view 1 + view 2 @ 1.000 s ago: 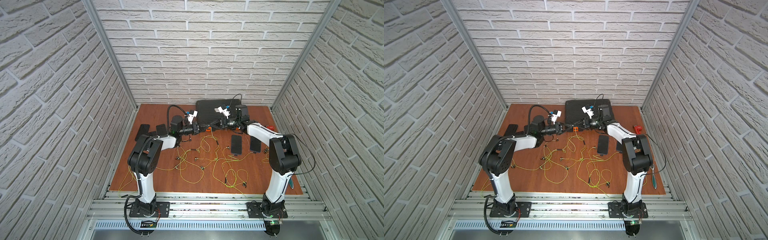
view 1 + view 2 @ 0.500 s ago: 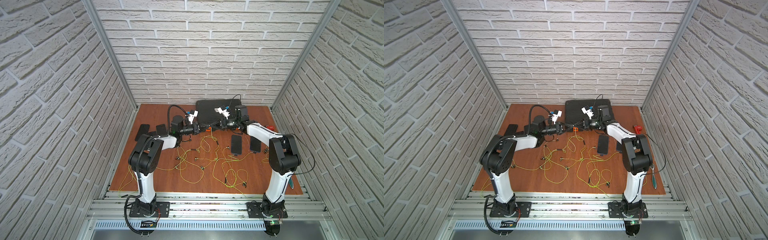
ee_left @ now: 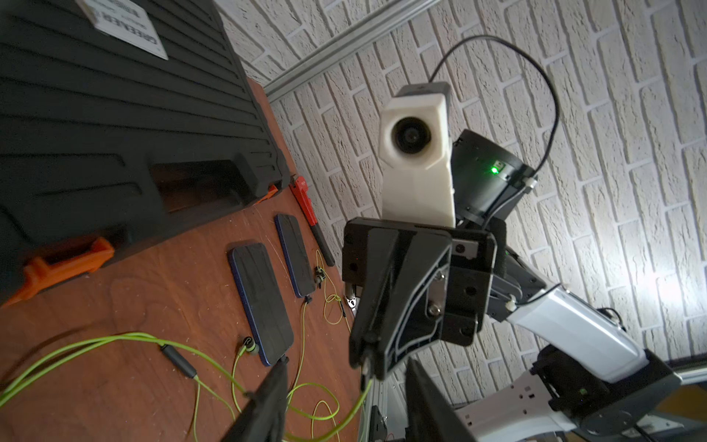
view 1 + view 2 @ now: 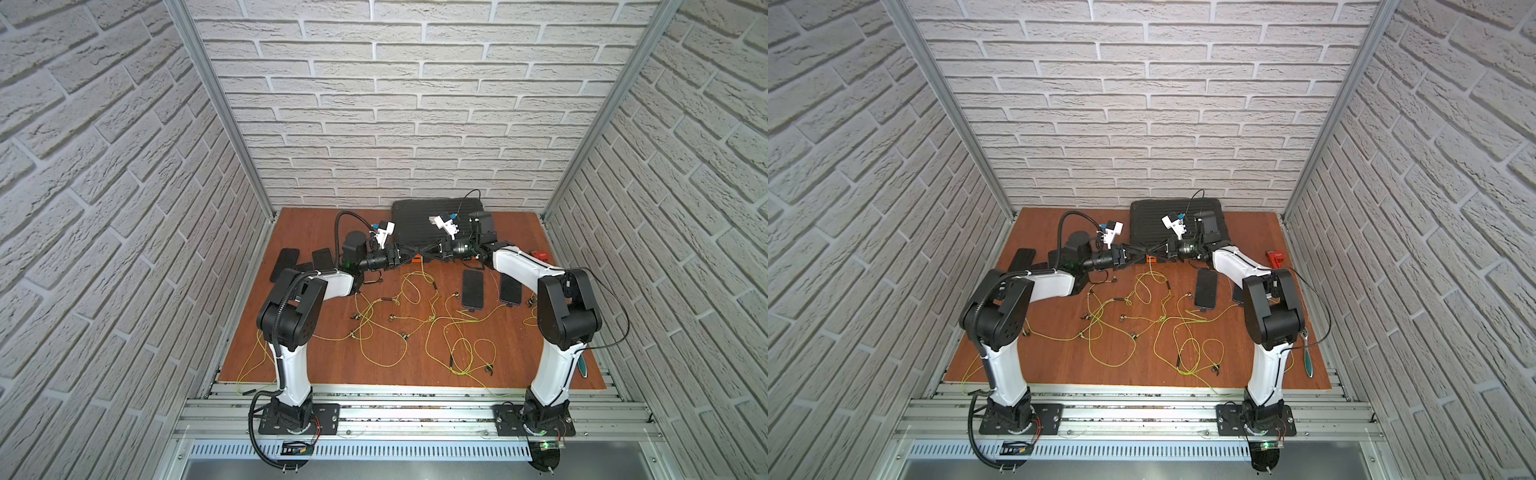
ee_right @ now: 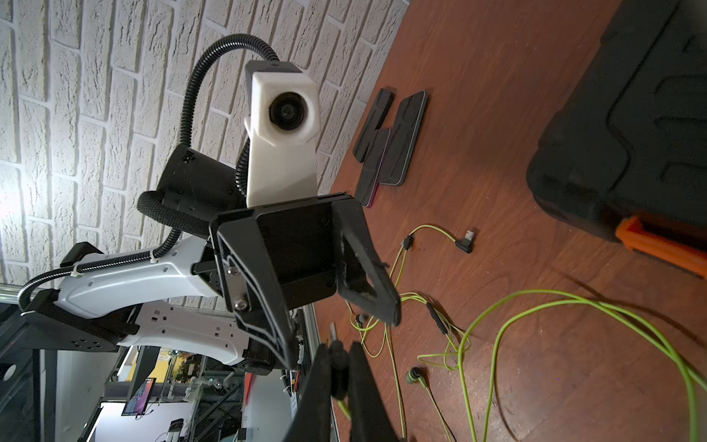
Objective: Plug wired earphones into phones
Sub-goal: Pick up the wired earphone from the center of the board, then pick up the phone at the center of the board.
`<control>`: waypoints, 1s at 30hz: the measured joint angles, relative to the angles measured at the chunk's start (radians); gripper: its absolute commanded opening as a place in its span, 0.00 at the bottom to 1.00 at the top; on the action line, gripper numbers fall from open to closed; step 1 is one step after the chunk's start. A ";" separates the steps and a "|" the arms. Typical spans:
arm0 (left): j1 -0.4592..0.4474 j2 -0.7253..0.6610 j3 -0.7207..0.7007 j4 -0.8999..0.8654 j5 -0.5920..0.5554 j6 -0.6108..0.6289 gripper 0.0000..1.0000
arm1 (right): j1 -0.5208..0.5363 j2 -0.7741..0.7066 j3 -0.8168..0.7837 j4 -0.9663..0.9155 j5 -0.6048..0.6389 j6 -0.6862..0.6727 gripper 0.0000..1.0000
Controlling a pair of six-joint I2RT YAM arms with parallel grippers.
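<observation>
My two grippers meet nose to nose above the table's back middle, in front of the black case. The right gripper (image 5: 340, 367) (image 4: 419, 254) is shut on a dark earphone plug (image 5: 338, 363), and its yellow-green cable (image 3: 355, 402) hangs from the tips. Around them, the left gripper (image 3: 348, 405) (image 5: 340, 336) (image 4: 1133, 256) stands open, holding nothing. More earphones (image 4: 415, 320) lie tangled mid-table. Two blue-edged phones (image 4: 473, 289) (image 3: 262, 302) lie at the right, a dark plug at each near end. Three phones (image 4: 322, 258) (image 5: 405, 137) overlap at the back left.
The ribbed black case (image 4: 415, 220) with orange latches (image 3: 65, 264) stands at the back wall. A red tool (image 4: 540, 254) lies at the back right and a green-handled tool (image 4: 1307, 361) near the right front edge. A loose angled plug (image 5: 465, 243) rests on the wood.
The left gripper's jaws have spread apart while the right gripper's have closed on the plug. Both arms have stayed almost in place.
</observation>
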 measured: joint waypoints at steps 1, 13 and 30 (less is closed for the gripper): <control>0.011 -0.012 -0.002 -0.034 -0.008 0.011 0.69 | 0.000 -0.001 -0.005 0.001 0.006 0.000 0.06; 0.241 -0.089 0.329 -0.970 -0.524 0.304 0.87 | 0.011 -0.166 -0.145 -0.213 0.301 -0.180 0.06; 0.390 0.380 0.869 -1.449 -0.940 0.480 0.87 | 0.070 -0.228 -0.253 -0.373 0.467 -0.301 0.06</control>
